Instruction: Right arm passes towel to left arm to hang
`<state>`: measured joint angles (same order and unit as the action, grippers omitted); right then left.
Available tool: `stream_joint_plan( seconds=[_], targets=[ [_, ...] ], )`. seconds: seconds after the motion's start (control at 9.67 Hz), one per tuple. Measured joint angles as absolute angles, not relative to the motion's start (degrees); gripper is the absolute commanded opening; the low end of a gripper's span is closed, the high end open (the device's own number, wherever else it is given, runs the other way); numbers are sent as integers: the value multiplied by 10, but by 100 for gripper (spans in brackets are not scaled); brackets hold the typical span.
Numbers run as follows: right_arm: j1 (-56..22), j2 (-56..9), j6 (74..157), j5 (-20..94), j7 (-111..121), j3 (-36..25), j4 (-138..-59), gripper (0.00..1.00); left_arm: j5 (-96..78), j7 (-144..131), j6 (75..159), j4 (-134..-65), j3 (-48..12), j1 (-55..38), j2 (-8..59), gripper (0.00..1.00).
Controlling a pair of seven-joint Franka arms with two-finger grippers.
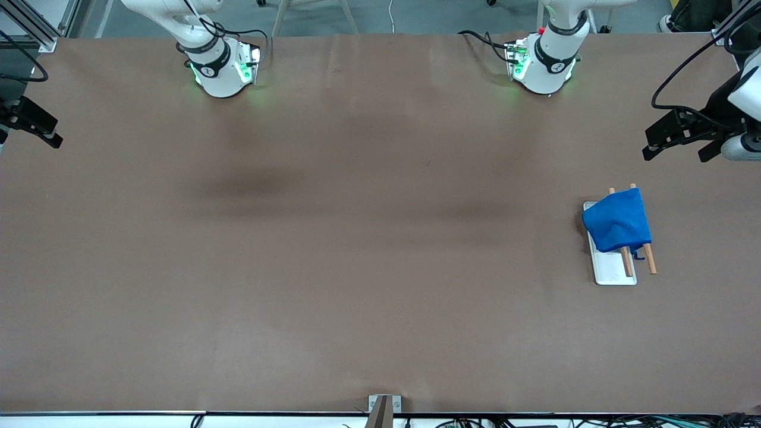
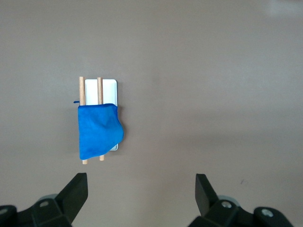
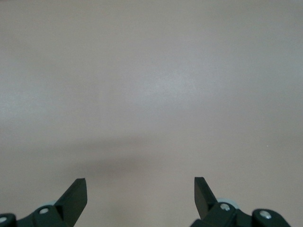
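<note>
Left tool (image 1: 678,145) and right tool (image 1: 30,128) hang released over the counter (image 1: 357,267) ends; the towel (image 1: 617,221) drapes two rods (image 1: 650,260) on a tray (image 1: 612,270).

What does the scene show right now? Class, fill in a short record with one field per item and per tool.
towel: blue towel draped over two wooden rods, toward the left arm's end of the table
rack base: white tray under the rods
left tool: left tool open, empty, over bare table near the rack
right tool: right tool open, empty, over bare table at the right arm's end
table: brown table
</note>
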<state>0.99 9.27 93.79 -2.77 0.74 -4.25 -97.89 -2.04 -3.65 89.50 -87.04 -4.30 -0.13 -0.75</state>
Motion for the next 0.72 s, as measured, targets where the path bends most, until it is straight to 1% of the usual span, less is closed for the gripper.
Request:
stream_joint_plan(
  seconds=[0.31,0.72],
  targets=[
    [10,93,938,-28,8,-42,-979,100,-18,-46,875,-867,-29,-18,-7,100],
    [10,93,938,-28,8,-43,-979,100,-12,-46,876,-869,-19,-19,-5,100]
  ],
)
